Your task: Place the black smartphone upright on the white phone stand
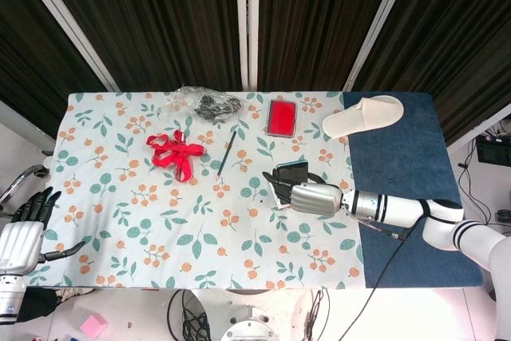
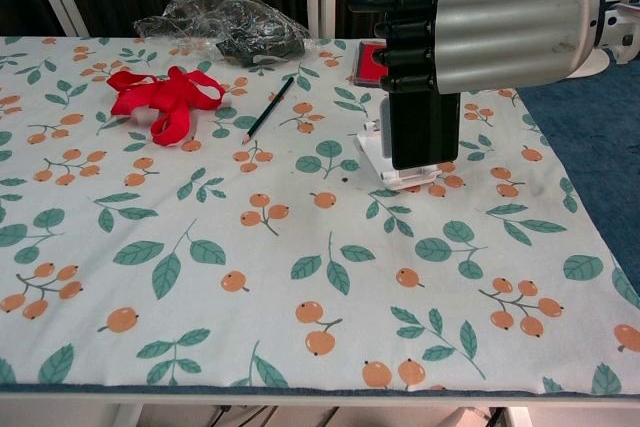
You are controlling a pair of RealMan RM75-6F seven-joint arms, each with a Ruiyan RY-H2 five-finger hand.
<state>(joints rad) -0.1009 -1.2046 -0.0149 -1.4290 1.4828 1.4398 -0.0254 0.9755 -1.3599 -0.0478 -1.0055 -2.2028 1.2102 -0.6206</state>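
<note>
Head view: high up, looking down on the whole bench (image 1: 144, 229). Chest view: low at the near edge, facing across, close in. Both share the floral cloth (image 2: 200, 277), the middle and far side.

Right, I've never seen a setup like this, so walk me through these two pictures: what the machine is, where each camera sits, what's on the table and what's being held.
It is a two-armed robot with human-like hands, steered by a person. One camera looks down from its head, the other forward from its chest. The right hand holds a black smartphone upright, low over a white phone stand. The left hand waits open off the table's edge. On the floral tablecloth lie a red ribbon, a pencil, a crumpled plastic bag and a red case; a white slipper lies mostly on the blue mat to the right.
</note>
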